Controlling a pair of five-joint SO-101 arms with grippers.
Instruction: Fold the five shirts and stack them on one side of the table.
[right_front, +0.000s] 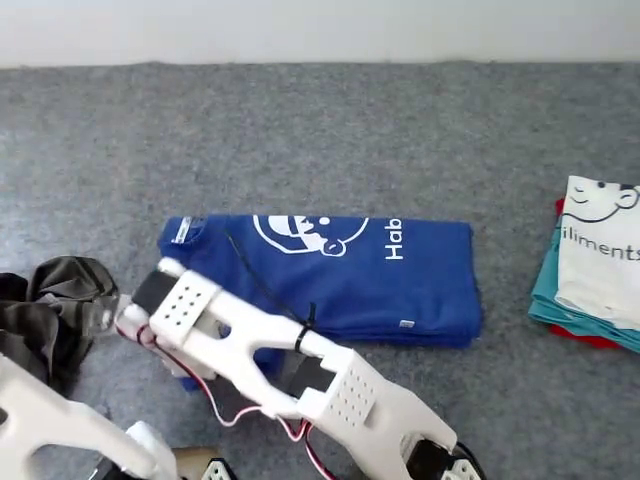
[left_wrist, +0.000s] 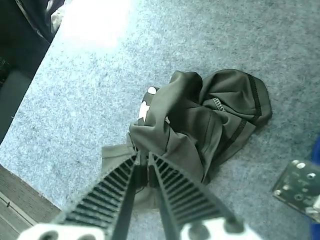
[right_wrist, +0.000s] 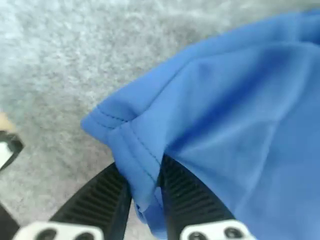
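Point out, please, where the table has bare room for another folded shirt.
Bare table runs wide between the blue shirt and the back wall, and a narrower gap lies between that shirt and the stack at the right edge. The front left is crowded: the arms and the dark shirt.

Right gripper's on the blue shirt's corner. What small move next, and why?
Probably tuck that stray corner in against the shirt's near left edge and let go: the right gripper is shut on the hem of the blue shirt.
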